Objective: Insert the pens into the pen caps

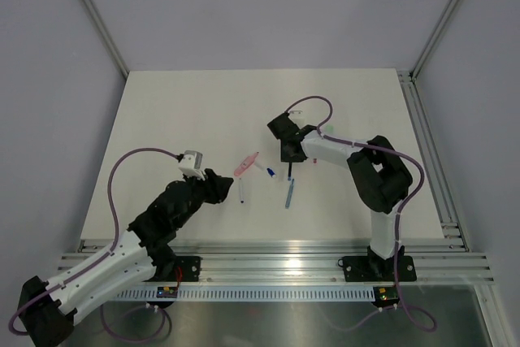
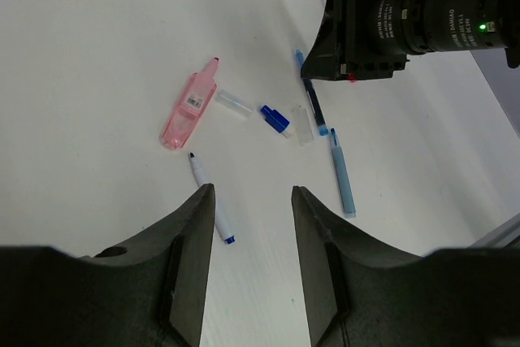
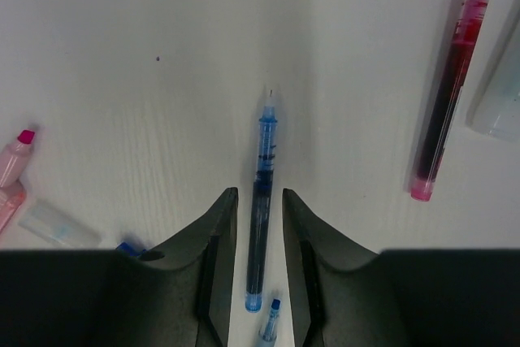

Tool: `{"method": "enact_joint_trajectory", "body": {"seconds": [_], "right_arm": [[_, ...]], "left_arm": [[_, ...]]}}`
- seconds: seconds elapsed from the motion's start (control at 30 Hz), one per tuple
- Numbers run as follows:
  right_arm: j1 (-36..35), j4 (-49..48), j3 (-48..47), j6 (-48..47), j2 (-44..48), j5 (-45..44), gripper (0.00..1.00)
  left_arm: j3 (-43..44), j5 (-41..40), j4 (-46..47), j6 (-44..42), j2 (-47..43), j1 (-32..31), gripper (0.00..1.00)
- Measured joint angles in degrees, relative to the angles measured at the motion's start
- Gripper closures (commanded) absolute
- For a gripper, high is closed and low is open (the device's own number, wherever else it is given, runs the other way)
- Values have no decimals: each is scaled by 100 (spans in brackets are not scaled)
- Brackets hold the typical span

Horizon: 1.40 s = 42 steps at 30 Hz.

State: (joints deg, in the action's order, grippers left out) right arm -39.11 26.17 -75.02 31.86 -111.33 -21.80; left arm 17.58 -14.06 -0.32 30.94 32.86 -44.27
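My right gripper (image 3: 258,194) is open, low over the table, its jaws straddling a dark blue pen (image 3: 260,225) with a gap on each side. A red pen (image 3: 448,99) and the mint highlighter lie to its right. My left gripper (image 2: 252,190) is open and empty, above bare table. Ahead of it lie a white pen with a blue end (image 2: 210,201), the pale pink highlighter (image 2: 188,111), a light blue pen (image 2: 342,173) and the dark blue pen (image 2: 314,107). In the top view the right gripper (image 1: 288,156) is mid-table and the left gripper (image 1: 223,188) is to its left.
Two small clear caps (image 2: 233,104) (image 2: 302,126) and a small dark blue cap (image 2: 275,118) lie between the pink highlighter and the pens. Metal rails (image 1: 276,270) run along the near edge, and frame posts (image 1: 97,18) stand at the back corners.
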Motion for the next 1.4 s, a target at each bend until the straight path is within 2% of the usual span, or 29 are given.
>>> {"method": "enact_joint_trajectory", "body": {"seconds": [0.3,0.4,0.43,0.5,0.67,0.77,0.87,0.9,0.97,1.03,1.2,1.4], "right_arm": [[155,-109,-151,-33,-337,33,80],[175,-151,-177,-35,-363,33,88],[177,-151,-188,-35,-372,28,95],[181,-164,-192,-35,-374,24,100],[238,-278,-188,-9,-369,9,100],[282,-463,-85,-11,-234,-22,100],[286,-844,308,-13,330,-13,100],[264,-1054,518,-13,638,-11,100],[173,-1309,852,-4,1226,-39,100],[-160,-1812,1303,81,1906,-129,100],[-1163,-2896,2487,540,3018,-26,100],[-1574,-3453,3285,920,3630,42,100]], "left_arm": [[0,79,22,0,229,0,55],[0,142,61,-2,260,0,55],[0,175,68,-2,271,0,55],[0,249,125,-4,310,0,55],[0,546,308,-9,382,0,55],[-9,772,470,-39,398,0,48],[-37,1045,669,-57,400,0,36],[-44,1185,750,-52,402,0,29],[-57,1425,907,-46,422,0,20],[-90,1705,1152,-2,492,0,14],[-131,2157,1517,109,741,0,15],[-138,2350,1759,238,857,7,26]]}}
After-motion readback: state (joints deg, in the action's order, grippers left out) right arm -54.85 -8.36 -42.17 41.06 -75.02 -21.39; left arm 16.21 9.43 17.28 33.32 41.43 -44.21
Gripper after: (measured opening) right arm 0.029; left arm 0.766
